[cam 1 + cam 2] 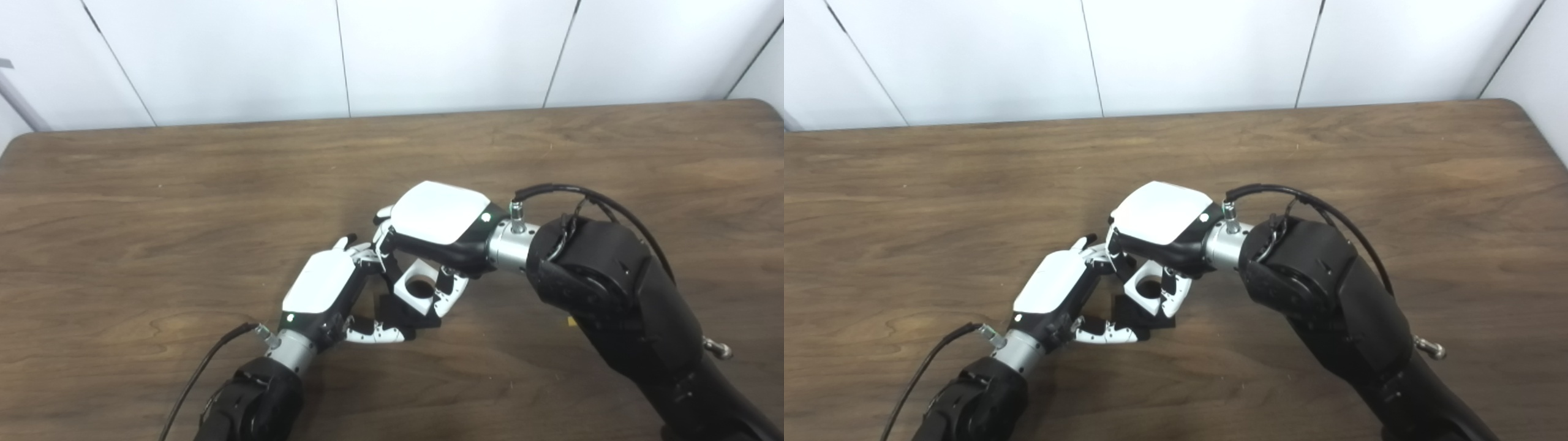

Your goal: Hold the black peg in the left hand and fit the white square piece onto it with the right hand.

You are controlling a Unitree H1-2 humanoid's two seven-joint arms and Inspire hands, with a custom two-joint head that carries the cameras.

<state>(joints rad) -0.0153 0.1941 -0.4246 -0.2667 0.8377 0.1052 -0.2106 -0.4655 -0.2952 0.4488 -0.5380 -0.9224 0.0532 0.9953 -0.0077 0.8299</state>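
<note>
My left hand (334, 294) is shut on the black peg (398, 315), which rests low on the table near the middle front. Only the peg's black base shows between the fingers. My right hand (438, 233) is shut on the white square piece (418, 286), palm down above it. The piece has a round dark hole in its top face. It sits tilted right over the peg's top and touches it. The same scene shows in the right eye view, with the piece (1148, 288) over the black peg (1133, 315).
The brown wooden table (184, 202) spreads around both hands. Its far edge meets a white panelled wall (429, 55). A black cable (202, 367) trails from the left wrist, another loops over the right wrist (576, 193).
</note>
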